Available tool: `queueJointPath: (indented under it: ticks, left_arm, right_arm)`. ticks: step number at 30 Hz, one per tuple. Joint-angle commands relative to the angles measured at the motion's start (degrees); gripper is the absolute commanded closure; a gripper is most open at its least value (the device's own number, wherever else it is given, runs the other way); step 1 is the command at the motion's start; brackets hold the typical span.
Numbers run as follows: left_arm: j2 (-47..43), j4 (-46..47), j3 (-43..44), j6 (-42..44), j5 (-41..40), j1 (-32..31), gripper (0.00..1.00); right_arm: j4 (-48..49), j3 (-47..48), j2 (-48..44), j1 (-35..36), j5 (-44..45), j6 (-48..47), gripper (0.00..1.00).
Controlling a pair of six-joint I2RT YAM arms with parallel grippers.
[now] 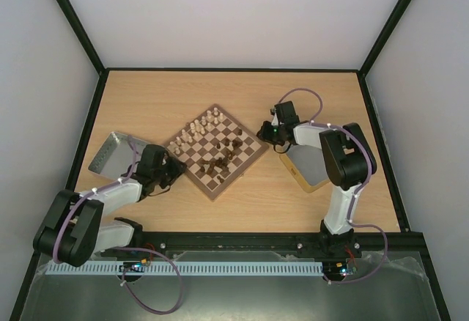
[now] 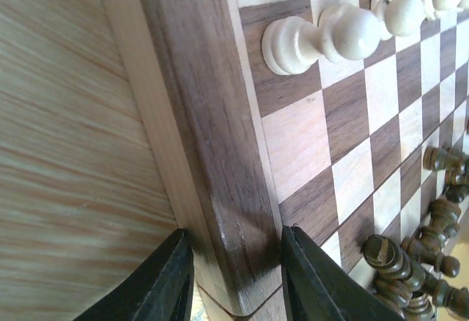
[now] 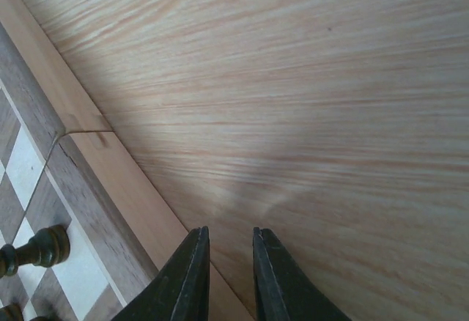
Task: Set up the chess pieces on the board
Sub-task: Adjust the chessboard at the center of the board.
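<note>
Board (image 1: 243, 124) set cornerwise mid-table, flanked at one edge and one corner.
Carries cream chess pieces (image 1: 198, 127) lined along its far-left edge and dark brown chess pieces (image 1: 223, 158) heaped near centre. Straddled midway along the near-left edge by the left gripper (image 2: 236, 233), one finger each side of the dark border, jaws partway apart; cannot tell whether pressing. Approached at the right corner by the right gripper (image 3: 231, 231), jaws a narrow slit, nothing between, over the table (image 3: 330, 116) just beside the rim.
</note>
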Motion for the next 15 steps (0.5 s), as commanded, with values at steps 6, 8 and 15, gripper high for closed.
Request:
queueJointPath:
  ticks: [6,8,15]
  left_arm:
    - [3.9,-1.4,2.1,3.9,-2.9,1.9,0.67]
    - [4.4,-1.7,2.7,5.1,-3.1,2.8,0.67]
    - [6.6,-3.3,5.6,9.3,-2.9,5.3,0.67]
  right_arm:
    - [-6.6,-3.3,-2.6,2.7,3.4,-1.4,0.82]
    - [-6.8,-3.6,-2.9,3.9,3.8,-1.4,0.82]
    - [-7.8,-5.7,-5.2,7.5,6.8,-0.3,0.83]
